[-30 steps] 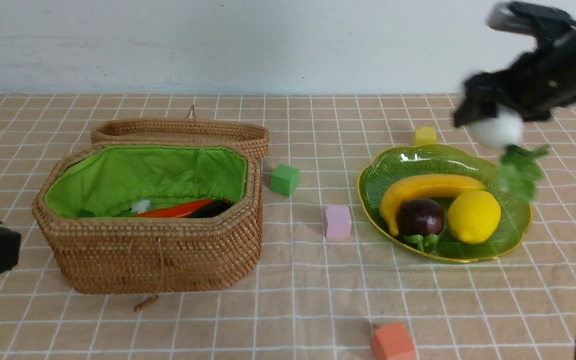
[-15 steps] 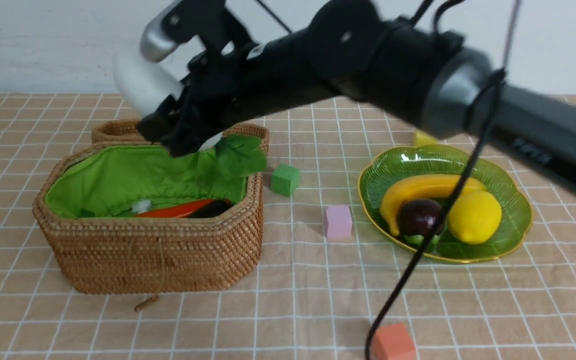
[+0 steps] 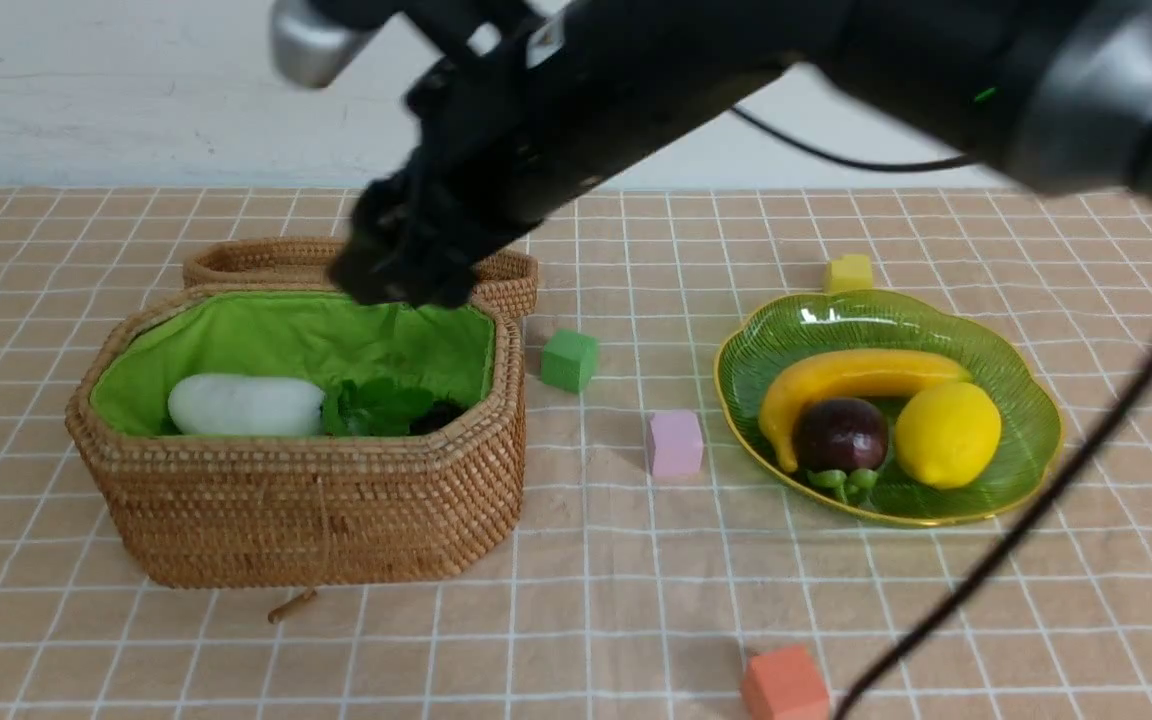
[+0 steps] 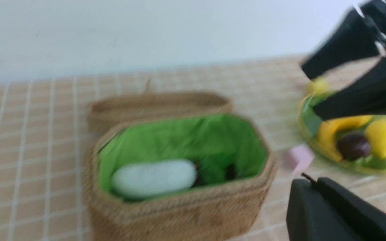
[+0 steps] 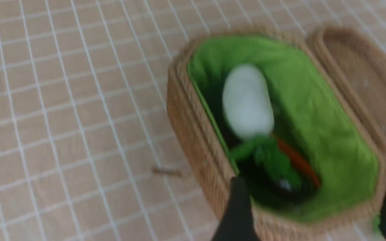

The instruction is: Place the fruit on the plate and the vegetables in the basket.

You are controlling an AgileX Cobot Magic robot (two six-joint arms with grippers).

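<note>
The radish (image 3: 246,404) has dropped from the right gripper (image 3: 406,265) since the earlier frame and now lies in the basket (image 3: 306,500), white body toward the basket's left end, green leaves toward its right. The right arm has swung across from the plate's side, and its gripper hangs above the basket's back rim with its jaws spread wide and empty. The basket stands near the tabletop's left edge with its lid (image 3: 361,262) open behind it; the carrot (image 5: 297,160) shows orange beneath the radish leaves. The left gripper (image 4: 327,207) is pressed shut, holding nothing. A green cube (image 3: 569,359) and a pink cube (image 3: 676,442) sit between basket and plate (image 3: 1026,470). Toward the right edge, the plate carries the banana (image 3: 851,378), mangosteen (image 3: 841,433) and lemon (image 3: 948,434). A yellow cube (image 3: 849,272) sits just behind it, an orange cube (image 3: 786,685) at the front edge.
</note>
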